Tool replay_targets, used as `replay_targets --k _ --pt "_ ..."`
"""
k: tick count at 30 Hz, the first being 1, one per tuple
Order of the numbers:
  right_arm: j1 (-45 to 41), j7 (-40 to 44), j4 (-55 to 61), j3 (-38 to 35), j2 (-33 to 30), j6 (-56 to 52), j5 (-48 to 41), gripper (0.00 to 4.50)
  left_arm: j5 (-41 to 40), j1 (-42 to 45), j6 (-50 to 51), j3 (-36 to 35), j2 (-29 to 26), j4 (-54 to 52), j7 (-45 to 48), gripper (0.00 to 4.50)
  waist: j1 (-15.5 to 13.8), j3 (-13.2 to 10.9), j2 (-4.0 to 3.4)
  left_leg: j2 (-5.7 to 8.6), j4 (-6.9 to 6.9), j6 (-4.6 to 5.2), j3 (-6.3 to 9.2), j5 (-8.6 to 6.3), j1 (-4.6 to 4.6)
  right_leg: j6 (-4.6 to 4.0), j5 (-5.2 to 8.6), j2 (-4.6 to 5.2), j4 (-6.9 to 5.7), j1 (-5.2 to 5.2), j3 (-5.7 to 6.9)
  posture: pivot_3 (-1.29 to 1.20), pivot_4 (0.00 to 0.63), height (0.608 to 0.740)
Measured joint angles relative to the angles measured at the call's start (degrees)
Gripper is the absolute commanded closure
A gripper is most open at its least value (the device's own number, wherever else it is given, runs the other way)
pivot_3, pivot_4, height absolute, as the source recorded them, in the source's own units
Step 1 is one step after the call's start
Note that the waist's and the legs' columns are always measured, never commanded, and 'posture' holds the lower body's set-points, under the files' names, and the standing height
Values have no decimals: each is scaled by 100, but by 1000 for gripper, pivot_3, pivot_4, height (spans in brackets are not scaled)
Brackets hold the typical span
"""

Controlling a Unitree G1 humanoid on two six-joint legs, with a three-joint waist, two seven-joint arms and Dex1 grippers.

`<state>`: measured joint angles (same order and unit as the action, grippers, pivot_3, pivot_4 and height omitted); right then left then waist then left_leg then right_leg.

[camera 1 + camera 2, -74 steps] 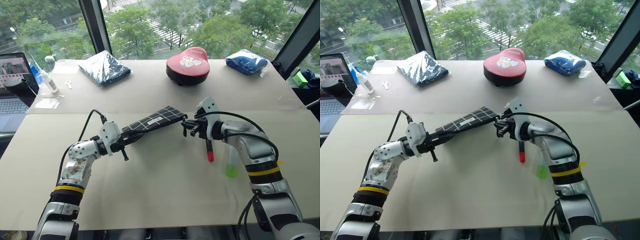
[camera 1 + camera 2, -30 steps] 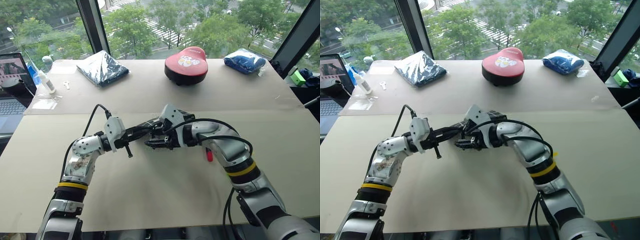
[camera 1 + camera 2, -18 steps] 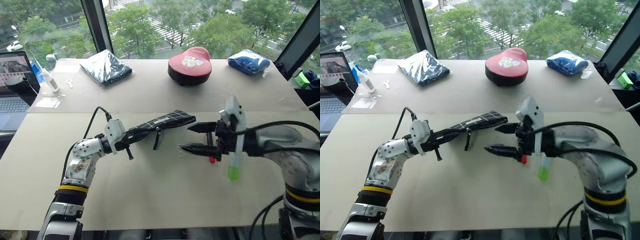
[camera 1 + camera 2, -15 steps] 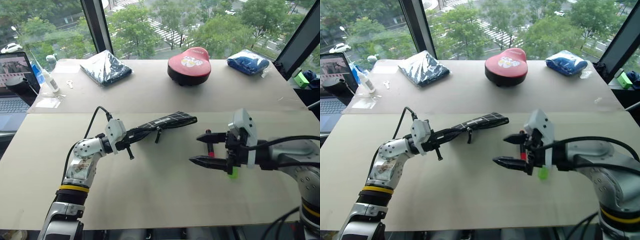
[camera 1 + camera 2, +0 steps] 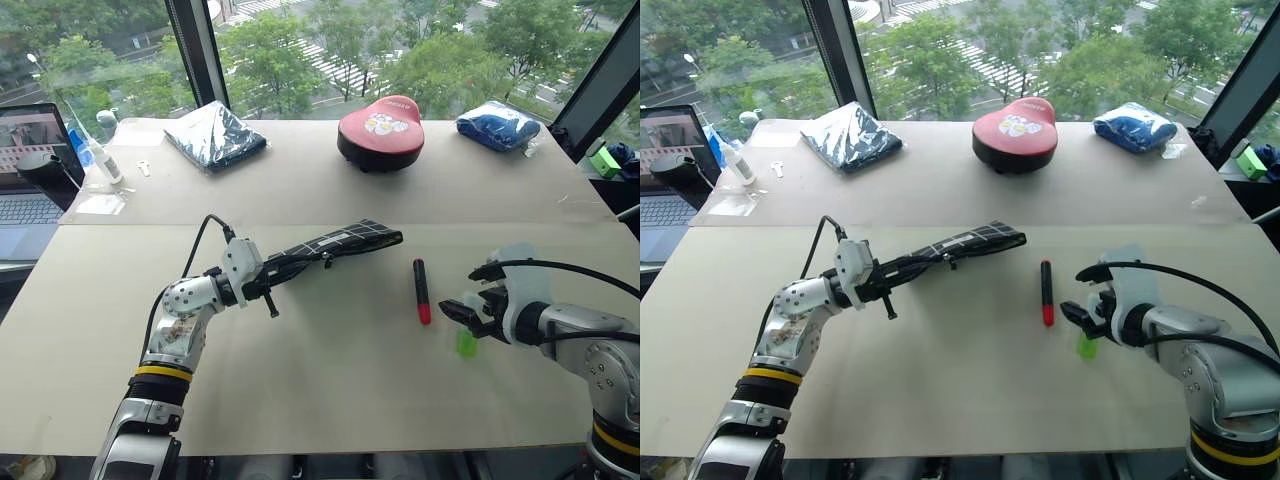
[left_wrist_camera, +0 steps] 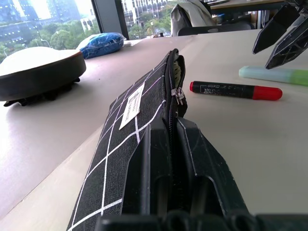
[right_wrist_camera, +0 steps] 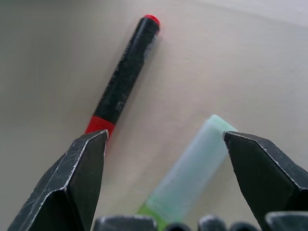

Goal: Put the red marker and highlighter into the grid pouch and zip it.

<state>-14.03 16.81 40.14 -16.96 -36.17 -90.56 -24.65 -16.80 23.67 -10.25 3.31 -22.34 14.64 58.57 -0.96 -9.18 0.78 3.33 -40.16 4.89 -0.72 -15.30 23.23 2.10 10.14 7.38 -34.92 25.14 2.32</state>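
A: Item one, the pouch (image 5: 335, 243). Where and in what state?

B: Black with white grid lines, held off the table (image 5: 330, 390) by the left gripper (image 5: 262, 281), which is clamped shut on its near-left end. The far-right end points toward the middle of the table. In the left wrist view the zip (image 6: 178, 95) is partly open at that end.

A: Change since a second ago?

B: The right gripper (image 5: 478, 290) was at the pouch then, working at the zip end. It has since swung away to the right and down, and now hangs over the pens, jaws spread wide, holding nothing.

A: Item two, the red marker (image 5: 420, 290).

B: Lying on the table right of the pouch's open end, red cap toward the near edge. Untouched, same place as before.

A: Item three, the highlighter (image 7: 191, 173).

B: On the table just right of the marker, apart from it. The right wrist view shows it between the spread fingers, green end nearest the camera; the marker lies just inside the other finger.

A: Reading for the task?

B: Opening the pouch looks finished; pick-up of the first pen appears to be starting, probably the highlighter. Neither pen is in yet, and zipping remains.

A: Other stock?

B: Red case (image 5: 379, 128), two wrapped blue bundles (image 5: 215, 133) (image 5: 499, 124), far side. Not involved.
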Motion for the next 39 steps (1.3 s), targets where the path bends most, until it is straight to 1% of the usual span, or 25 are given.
replay_targets --k 4,10,14,19,20,21,22,23,24,26,27,28,29,35,38,39 --pt "212 -112 22 -28 -17 -46 159 252 1 7 -91 1 27 97 12 4500 4 0 0 0 1 -1 -1 1 -1 1 1 -4 -2 0 -1 0 150 740" --pt "373 -197 23 -66 400 -108 215 252 1 33 -118 0 49 185 52 4500 21 0 0 -2 1 0 0 1 -4 1 1 -8 -2 -3 -1 0 150 740" --pt "640 -292 15 -31 604 -63 323 252 0 39 -125 -5 46 208 55 4500 6 0 0 -1 0 0 1 1 -5 2 1 -8 -2 -6 1 0 150 740" --pt "1139 -340 -83 20 704 635 434 252 0 46 -125 -18 41 219 46 4500 -1 9 14 -3 2 6 6 -4 -50 10 7 -11 10 -60 4 0 150 740" --pt "1197 -340 -112 26 704 738 441 753 0 46 -125 -18 41 218 45 4500 -6 10 15 -2 2 9 8 -5 -63 12 8 -12 17 -77 4 0 150 740" --pt "1253 -340 -141 37 706 850 441 850 0 46 -125 -20 41 218 45 4500 -15 10 15 -3 3 12 11 -8 -80 15 11 -12 25 -94 5 0 150 740" --pt "1289 -340 -155 45 716 927 441 1265 -1 46 -125 -21 41 216 44 4500 -25 10 15 -4 5 14 13 -9 -90 21 14 -12 34 -96 5 0 150 740" --pt "1314 -340 -182 47 738 1006 441 1499 -2 46 -125 -25 39 216 44 4500 -34 10 15 -4 6 15 15 -10 -95 24 16 -12 42 -96 6 0 150 740" --pt "1322 -340 -228 45 762 1080 441 1894 -2 46 -125 -32 37 216 44 4500 -37 11 17 -4 6 15 16 -10 -94 25 16 -12 46 -97 6 0 150 740" --pt "1324 -340 -299 46 767 1189 441 2520 -3 46 -125 -35 36 215 44 4500 -39 11 18 -3 5 16 16 -11 -94 24 13 -12 48 -97 4 0 150 740" --pt "1325 -340 -338 48 767 1255 441 2932 -3 46 -125 -38 36 215 44 4500 -41 12 18 -2 5 16 16 -11 -94 23 12 -12 49 -97 4 0 150 740" --pt "1322 -340 -369 50 763 1304 443 3252 -3 47 -125 -40 36 215 44 4500 -42 12 18 -2 5 16 16 -11 -93 23 11 -12 49 -96 4 0 150 740" --pt "1312 -340 -380 58 747 1331 451 3436 -3 47 -125 -44 36 215 45 4500 -43 12 18 -2 6 16 16 -11 -93 22 11 -12 49 -96 4 0 150 740" --pt "1156 -343 -478 70 737 1395 551 3466 -4 54 -170 -82 35 220 63 4500 -43 12 18 -3 7 15 16 -11 -92 21 10 -12 49 -96 3 0 150 740" --pt "888 -394 -775 169 715 1595 661 3466 -4 57 -215 -99 30 253 97 4500 -25 11 17 -3 8 15 14 -10 -86 20 10 -12 47 -96 0 0 150 740" --pt "770 -343 -908 270 610 1723 697 3466 -4 59 -222 -100 31 270 103 4500 -11 9 14 -1 8 14 11 -10 -77 20 10 -12 41 -91 -3 0 150 740"
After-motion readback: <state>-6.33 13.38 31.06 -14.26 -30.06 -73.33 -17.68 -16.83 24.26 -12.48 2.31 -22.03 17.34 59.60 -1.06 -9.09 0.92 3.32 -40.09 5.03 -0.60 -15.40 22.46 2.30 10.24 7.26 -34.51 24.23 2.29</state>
